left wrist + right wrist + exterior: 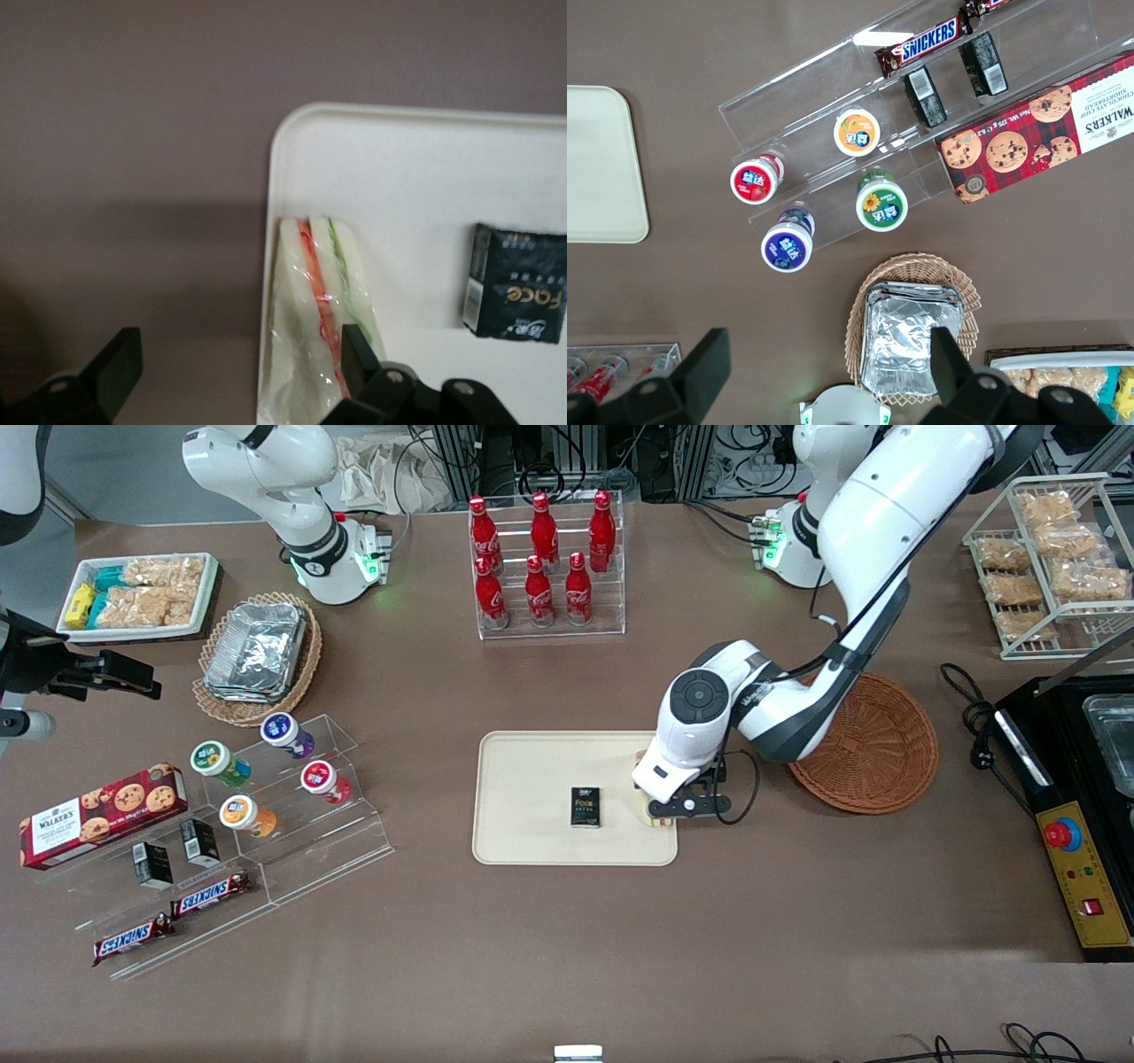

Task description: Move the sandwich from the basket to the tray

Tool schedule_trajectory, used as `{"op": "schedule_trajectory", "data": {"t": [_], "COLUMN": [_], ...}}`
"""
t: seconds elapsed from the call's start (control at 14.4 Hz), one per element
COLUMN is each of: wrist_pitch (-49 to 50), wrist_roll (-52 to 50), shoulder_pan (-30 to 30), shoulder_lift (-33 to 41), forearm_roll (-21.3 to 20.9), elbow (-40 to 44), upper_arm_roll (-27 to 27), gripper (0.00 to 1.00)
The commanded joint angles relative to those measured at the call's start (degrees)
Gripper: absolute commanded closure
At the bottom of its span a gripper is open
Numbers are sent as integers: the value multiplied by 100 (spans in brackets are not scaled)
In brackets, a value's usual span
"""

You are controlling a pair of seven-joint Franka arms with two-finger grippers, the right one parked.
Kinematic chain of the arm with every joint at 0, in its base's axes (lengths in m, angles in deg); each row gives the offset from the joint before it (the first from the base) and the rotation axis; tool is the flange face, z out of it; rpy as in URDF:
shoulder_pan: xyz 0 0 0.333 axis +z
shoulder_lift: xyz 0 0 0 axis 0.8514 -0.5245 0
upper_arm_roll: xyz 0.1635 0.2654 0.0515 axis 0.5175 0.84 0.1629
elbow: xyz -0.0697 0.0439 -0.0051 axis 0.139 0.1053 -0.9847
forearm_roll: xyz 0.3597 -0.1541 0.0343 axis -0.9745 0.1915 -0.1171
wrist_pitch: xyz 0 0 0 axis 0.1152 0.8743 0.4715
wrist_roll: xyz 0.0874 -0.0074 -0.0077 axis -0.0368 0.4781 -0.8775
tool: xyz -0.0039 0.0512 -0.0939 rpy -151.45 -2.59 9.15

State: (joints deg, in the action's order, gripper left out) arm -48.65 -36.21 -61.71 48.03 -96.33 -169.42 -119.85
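The end effector (230,372) hangs wide open over the sandwich (317,328), holding nothing; lying along the tray (416,177) rim, the sandwich could slip off.

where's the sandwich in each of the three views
Front view: sandwich barely peeks out under the gripper, at the tray edge nearest the basket.
Left wrist view: sandwich lies along the tray's rim, between the open fingers.
Right wrist view: not in it.
Shared landmark: the tray.
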Motion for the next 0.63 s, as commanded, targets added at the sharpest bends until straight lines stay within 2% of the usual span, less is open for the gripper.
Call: {"op": "schedule_trajectory", "data": {"t": [0.0, 0.21, 0.42, 0.56], "wrist_pitch": [527, 834, 1685, 2275], "wrist_roll": [-55, 251, 1410, 1632], "shoulder_pan": [237, 605, 1211, 1659], "shoulder_lift": [437, 973, 1509, 1773], "forearm_roll": [91, 617, 1610, 1683], "elbow": [196, 328, 723, 934], "upper_arm_roll": [-89, -90, -64, -72], "gripper": [0, 0, 0, 0]}}
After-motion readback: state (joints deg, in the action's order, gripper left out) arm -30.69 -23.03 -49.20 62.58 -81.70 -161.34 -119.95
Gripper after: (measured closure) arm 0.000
